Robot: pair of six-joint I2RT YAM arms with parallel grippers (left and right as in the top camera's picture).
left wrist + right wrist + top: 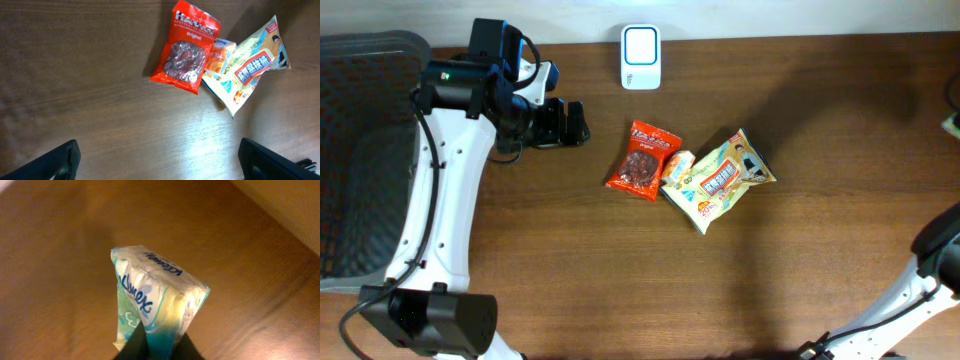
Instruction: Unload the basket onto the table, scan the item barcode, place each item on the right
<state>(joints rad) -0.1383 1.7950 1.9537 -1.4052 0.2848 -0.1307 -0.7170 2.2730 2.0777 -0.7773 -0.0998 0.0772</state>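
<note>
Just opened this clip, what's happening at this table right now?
The right pincer is shut on a tissue pack, holding it above the table, outside the overhead view. The left pincer hangs open and empty at the far left. A red candy bag, a small orange packet and a yellow snack bag lie together mid-table. The white scanner sits at the far edge.

Three cameras: one high up, two on the wrists.
The overhead camera looks straight down from high above and sees most of the brown table (570,260). The left wrist camera is closer and looks down past the left gripper (157,150) at the red snack bag (186,47) and the yellow snack bag (250,70), which the overhead view shows too. The right wrist camera is very close to a Kleenex pack (150,305), with the table blurry far behind it.
</note>
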